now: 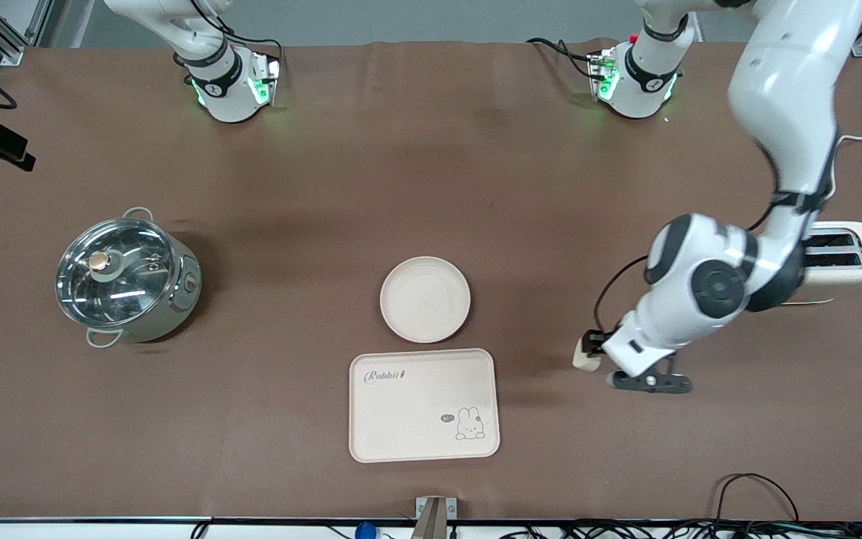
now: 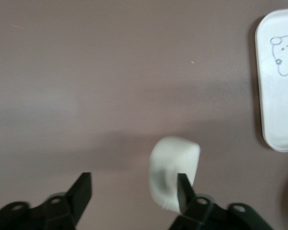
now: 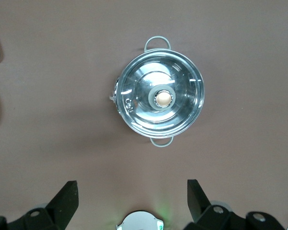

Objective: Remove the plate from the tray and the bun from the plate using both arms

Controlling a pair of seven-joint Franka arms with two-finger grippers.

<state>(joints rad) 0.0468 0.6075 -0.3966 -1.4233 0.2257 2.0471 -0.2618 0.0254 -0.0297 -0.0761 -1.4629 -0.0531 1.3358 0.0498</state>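
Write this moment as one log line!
left tool: open, beside bun | right tool: open, above pot | plate: beside tray

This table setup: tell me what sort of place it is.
Probably a robotics lab staged as a kitchen: two bolted-down arms, the left arm reaching over the brown table, among a lidded pot, a toaster and a plate.

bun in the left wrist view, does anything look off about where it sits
Yes. The bun is not centred between the open left gripper fingers: it lies against one fingertip, with bare table at the other. It is also in the air above the table, apart from the tray, not on the plate.
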